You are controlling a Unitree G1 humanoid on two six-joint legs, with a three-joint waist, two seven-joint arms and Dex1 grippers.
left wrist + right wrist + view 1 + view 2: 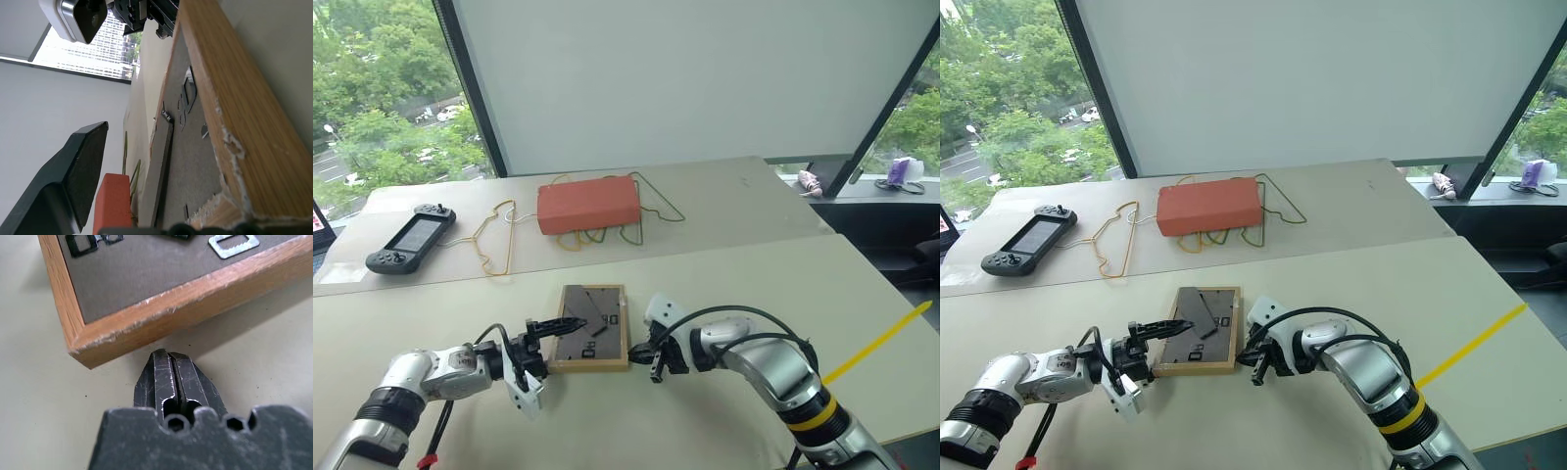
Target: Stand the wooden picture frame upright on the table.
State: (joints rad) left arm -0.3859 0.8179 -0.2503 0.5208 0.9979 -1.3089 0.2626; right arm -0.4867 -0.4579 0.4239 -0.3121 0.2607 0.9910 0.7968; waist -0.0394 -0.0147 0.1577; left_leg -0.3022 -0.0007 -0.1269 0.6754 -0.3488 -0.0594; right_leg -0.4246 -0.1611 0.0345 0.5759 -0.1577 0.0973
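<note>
frame (594, 327): flat, back up, on table (724, 421), near the front edge, between both grippers
stand: looks swung out from the back, not folded
left gripper (551, 336): fingers apart, one over the frame's left edge, nothing clamped
right gripper (168, 366): fingers pressed together, tip just beside the frame's right near corner, holding nothing
done: grippers in position only
left: lift, set upright

An orange-red box (588, 205) sits upper centre on tangled wire hangers (499, 240). A handheld game console (410, 239) lies at left.
</note>
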